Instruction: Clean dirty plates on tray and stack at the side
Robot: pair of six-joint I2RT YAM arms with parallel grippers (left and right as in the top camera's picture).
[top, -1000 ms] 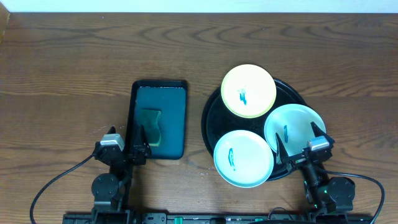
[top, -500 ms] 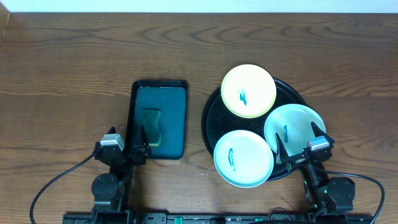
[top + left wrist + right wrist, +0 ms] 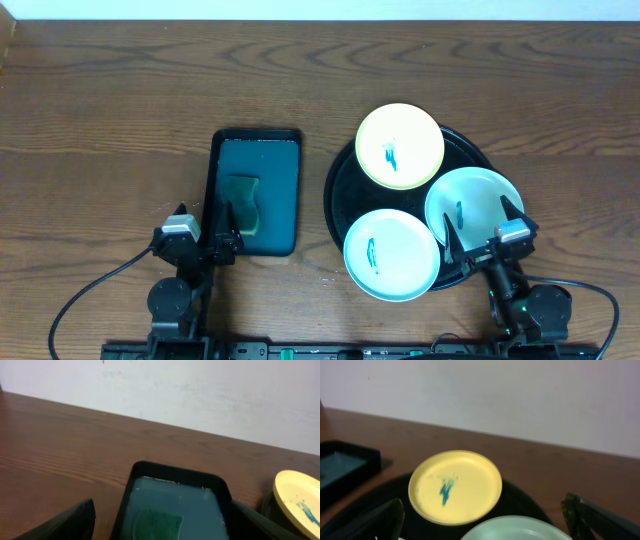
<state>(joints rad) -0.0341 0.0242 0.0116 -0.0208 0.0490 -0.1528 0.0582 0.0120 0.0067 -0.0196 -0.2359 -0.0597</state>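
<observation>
1. Overhead view, far left: wide-open left gripper (image 3: 205, 215) with nothing in it, at the near corner of the dark teal tray (image 3: 256, 136). Could bump that raised rim on the way in and shove the tray.
2. Inside that tray: green sponge (image 3: 241, 204), lying flat, soft by the look of it. Might slip out, or get pinched by one corner only.
3. On the round black tray (image 3: 338, 190): yellow plate (image 3: 400, 146) at the far side, near mint plate (image 3: 391, 254) in front, right mint plate (image 3: 474, 200) beside it. Blue-green smears on all three, and all hanging a bit over the rim. Could tip or slide if pressed near an edge.
4. Far right: right gripper (image 3: 478, 222), wide open and empty too, close by the right mint plate's near edge. Could knock that plate off the rim if brought down too fast.
</observation>
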